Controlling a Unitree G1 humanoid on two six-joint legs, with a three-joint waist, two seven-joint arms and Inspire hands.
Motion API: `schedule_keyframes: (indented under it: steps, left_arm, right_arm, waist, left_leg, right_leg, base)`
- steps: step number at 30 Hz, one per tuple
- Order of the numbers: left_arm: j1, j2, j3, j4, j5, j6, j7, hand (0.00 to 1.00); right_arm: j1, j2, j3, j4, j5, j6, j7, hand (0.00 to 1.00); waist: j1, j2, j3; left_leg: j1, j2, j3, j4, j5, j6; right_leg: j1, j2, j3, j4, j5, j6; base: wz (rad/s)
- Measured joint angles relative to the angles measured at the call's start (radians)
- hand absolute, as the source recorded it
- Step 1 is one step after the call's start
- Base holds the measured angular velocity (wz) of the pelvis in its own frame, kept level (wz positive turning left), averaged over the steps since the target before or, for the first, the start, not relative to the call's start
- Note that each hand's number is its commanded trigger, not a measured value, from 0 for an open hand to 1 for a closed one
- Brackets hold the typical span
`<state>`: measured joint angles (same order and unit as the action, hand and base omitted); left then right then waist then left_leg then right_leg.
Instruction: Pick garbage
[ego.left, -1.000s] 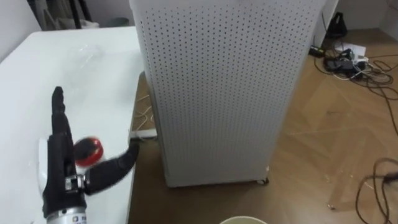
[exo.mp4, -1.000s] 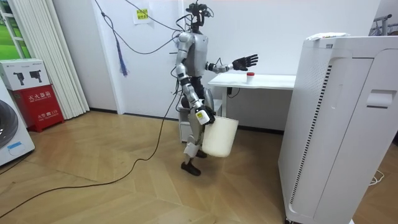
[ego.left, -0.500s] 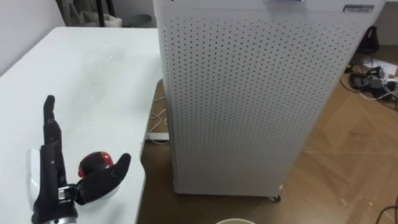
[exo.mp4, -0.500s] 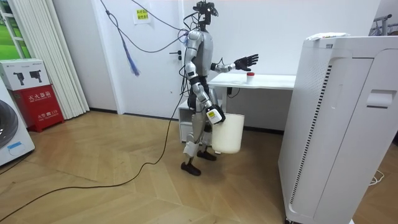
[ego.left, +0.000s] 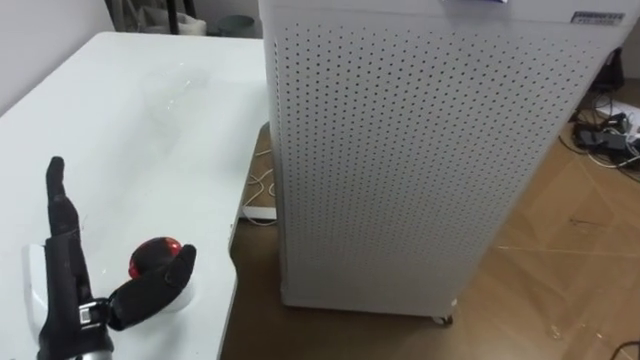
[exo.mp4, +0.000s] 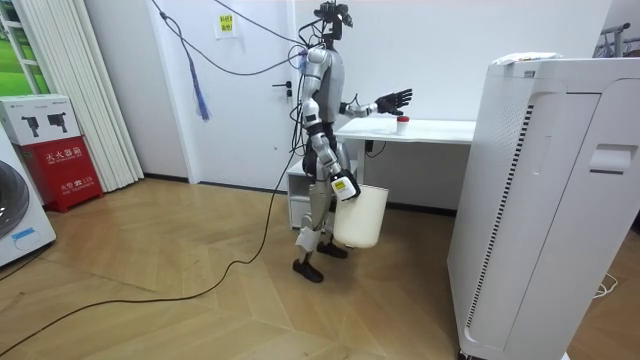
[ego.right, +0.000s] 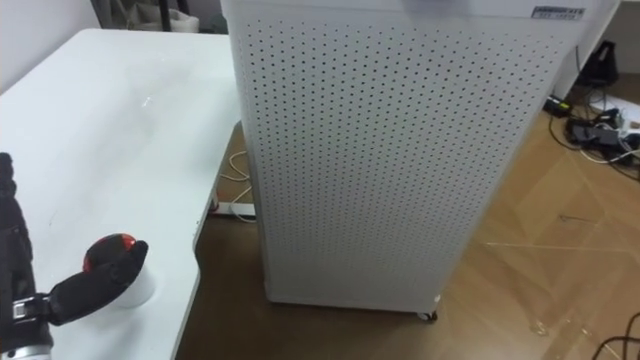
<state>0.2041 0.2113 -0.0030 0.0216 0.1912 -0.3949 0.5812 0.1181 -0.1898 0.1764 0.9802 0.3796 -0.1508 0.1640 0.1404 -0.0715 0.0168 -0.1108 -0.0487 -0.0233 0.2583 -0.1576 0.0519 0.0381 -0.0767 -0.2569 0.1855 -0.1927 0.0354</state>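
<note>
A small white jar with a red cap (ego.left: 153, 256) stands near the front edge of the white table (ego.left: 130, 140). My left hand (ego.left: 64, 285) is raised over the table just left of the jar, open, fingers straight up. Its thumb (ego.left: 150, 285) reaches out under the cap; I cannot tell if it touches. The same jar (ego.right: 110, 252) and thumb (ego.right: 92, 286) appear in the right eye view. In the room view I stand at the table's end, left hand (exo.mp4: 391, 100) held out near the jar (exo.mp4: 403, 122). My right hand (exo.mp4: 339, 183) hangs low, shut on the rim of a white bucket (exo.mp4: 361, 215).
A tall white perforated cabinet (ego.left: 420, 150) stands close on the right of the table; it is also in the room view (exo.mp4: 540, 200). A clear plastic scrap (ego.left: 170, 85) lies farther back on the table. A power strip (ego.left: 258, 212) and cables (ego.left: 600, 140) lie on the wooden floor.
The whole eye view has shifted; my left hand stays by the red-capped jar but sits lower and further left. The bucket swung towards the table and its rim left the bottom edge.
</note>
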Motion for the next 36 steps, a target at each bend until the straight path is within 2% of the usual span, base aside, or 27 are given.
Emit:
schedule_keyframes:
  steps: [10, 18, 36]
  left_arm:
    - [0.058, 0.0, -0.031, 0.001, 0.021, 0.01, -0.003, 0.0]
    - [0.067, 0.0, -0.081, 0.04, 0.021, 0.041, -0.034, 0.0]
    - [0.073, -0.006, -0.09, 0.079, 0.015, 0.049, -0.096, 0.0]
  right_arm:
    - [-0.004, 0.015, 0.0, -0.005, 0.002, 0.001, 0.0, 1.0]
    - [-0.009, 0.018, 0.001, -0.006, -0.003, 0.019, 0.016, 1.0]
    - [-0.007, 0.023, 0.008, -0.024, -0.032, 0.022, 0.021, 1.0]
  waist:
    - [0.001, -0.002, -0.0008]
    - [-0.002, 0.01, -0.0075]
    - [-0.026, 0.003, -0.0033]
  left_leg:
    - [-0.001, -0.001, -0.006, 0.001, 0.0, -0.001]
    - [0.001, -0.002, -0.01, 0.007, 0.0, -0.001]
    - [0.006, -0.002, -0.009, 0.009, 0.0, -0.001]
  right_leg:
    - [0.003, 0.0, -0.019, 0.0, 0.0, 0.0]
    - [0.013, -0.001, -0.02, 0.0, 0.0, 0.0]
    - [0.016, -0.001, -0.02, 0.001, 0.0, -0.001]
  base:
    - [0.02]
    - [0.01]
    - [0.0]
